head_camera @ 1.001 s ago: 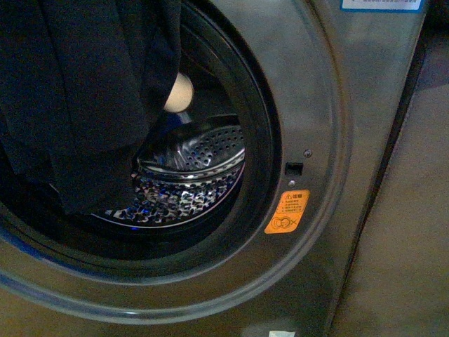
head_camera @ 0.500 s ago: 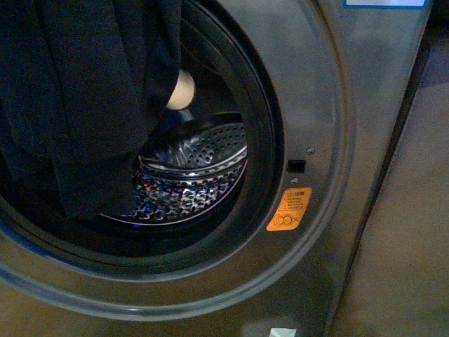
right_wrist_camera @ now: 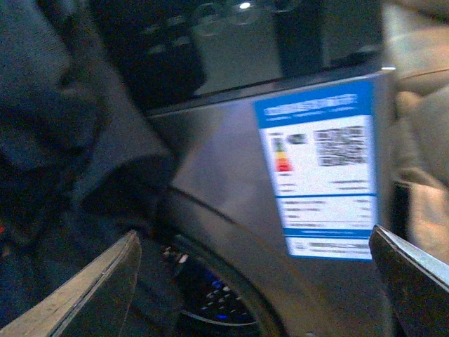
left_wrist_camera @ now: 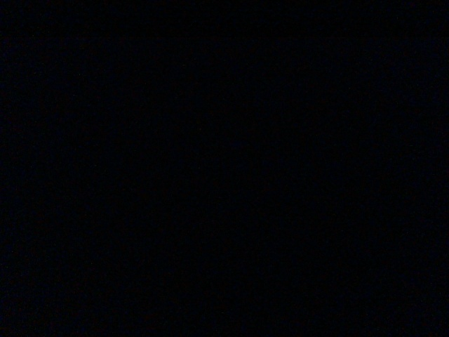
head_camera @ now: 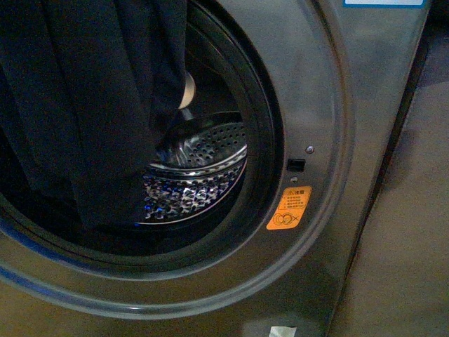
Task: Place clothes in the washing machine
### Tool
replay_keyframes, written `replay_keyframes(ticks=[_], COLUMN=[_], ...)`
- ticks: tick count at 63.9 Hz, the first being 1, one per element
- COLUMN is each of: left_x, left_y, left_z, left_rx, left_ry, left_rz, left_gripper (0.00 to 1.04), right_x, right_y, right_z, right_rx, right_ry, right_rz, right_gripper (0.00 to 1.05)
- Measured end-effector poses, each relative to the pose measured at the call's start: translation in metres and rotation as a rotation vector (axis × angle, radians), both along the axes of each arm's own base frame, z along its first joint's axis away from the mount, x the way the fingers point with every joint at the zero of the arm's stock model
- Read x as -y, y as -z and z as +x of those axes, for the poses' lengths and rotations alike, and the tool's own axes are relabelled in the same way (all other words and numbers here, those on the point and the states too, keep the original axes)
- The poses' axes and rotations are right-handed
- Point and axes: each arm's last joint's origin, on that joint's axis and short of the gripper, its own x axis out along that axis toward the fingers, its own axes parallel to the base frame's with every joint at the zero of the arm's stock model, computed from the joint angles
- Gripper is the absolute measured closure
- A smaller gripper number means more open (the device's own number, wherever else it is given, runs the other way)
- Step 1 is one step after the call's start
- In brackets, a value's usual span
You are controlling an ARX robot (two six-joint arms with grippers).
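Note:
The clothes [head_camera: 84,105], a dark navy garment, hang in long folds across the left half of the washing machine's round mouth, reaching down to about the lower lip. The washing machine [head_camera: 330,112] is grey, with a shiny perforated drum [head_camera: 196,175] and an orange sticker [head_camera: 289,209]. My left gripper holds the clothes but is out of the front view, and the left wrist view is dark. In the right wrist view my right gripper [right_wrist_camera: 259,281] is open, its fingers [right_wrist_camera: 105,284] spread in front of the machine's upper face, with the clothes [right_wrist_camera: 49,105] beside it.
A blue and white label [right_wrist_camera: 319,168] is stuck on the machine's front above the porthole. A pale round knob [head_camera: 188,90] shows inside the drum behind the fabric. The machine's right edge [head_camera: 393,140] meets a brownish surface.
The clothes have swung to the right and hang lower across the porthole, now covering most of the pale knob and more of the drum.

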Motion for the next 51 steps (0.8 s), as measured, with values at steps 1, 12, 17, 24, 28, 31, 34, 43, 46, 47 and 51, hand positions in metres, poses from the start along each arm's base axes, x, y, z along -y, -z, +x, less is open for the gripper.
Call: replay_keyframes(ticks=[1,12,17,24,28,31,34,43,46,47,51], left_x=[0.000,0.000,-0.004,-0.012,-0.016,-0.017,-0.017,-0.016,-0.015,-0.015,-0.015], left_y=[0.003,0.074,0.113,0.151,0.163,0.166,0.169,0.173,0.176,0.177,0.181], left_z=[0.000,0.007,0.009,0.006,0.004,0.004,0.004,0.007,0.008,0.009,0.011], left_rx=[-0.008,-0.175,-0.277,-0.385,-0.410,-0.414,-0.409,-0.391,-0.392,-0.393,-0.396], left_ry=[0.000,-0.006,-0.039,-0.071,-0.088,-0.092,-0.092,-0.085,-0.085,-0.085,-0.087], left_rz=[0.002,0.063,0.095,0.125,0.130,0.130,0.129,0.122,0.121,0.120,0.120], left_gripper=[0.98,0.98,0.98,0.98,0.98,0.98,0.98,0.98,0.98,0.98,0.98], right_x=[0.002,0.014,0.019,0.030,0.037,0.040,0.043,0.051,0.053,0.054,0.056], right_y=[0.002,0.031,0.047,0.066,0.077,0.083,0.090,0.106,0.113,0.114,0.120], right_z=[0.000,0.001,0.004,-0.001,-0.006,-0.009,-0.014,-0.022,-0.025,-0.026,-0.029], right_rx=[-0.001,-0.050,-0.084,-0.077,-0.071,-0.067,-0.061,-0.059,-0.061,-0.061,-0.063], right_ry=[0.008,0.094,0.210,0.273,0.290,0.293,0.291,0.291,0.291,0.291,0.293], right_rz=[0.006,0.056,-0.021,-0.160,-0.208,-0.227,-0.242,-0.268,-0.275,-0.276,-0.280], right_gripper=[0.07,0.07,0.16,0.30,0.39,0.44,0.52,0.69,0.76,0.78,0.85])
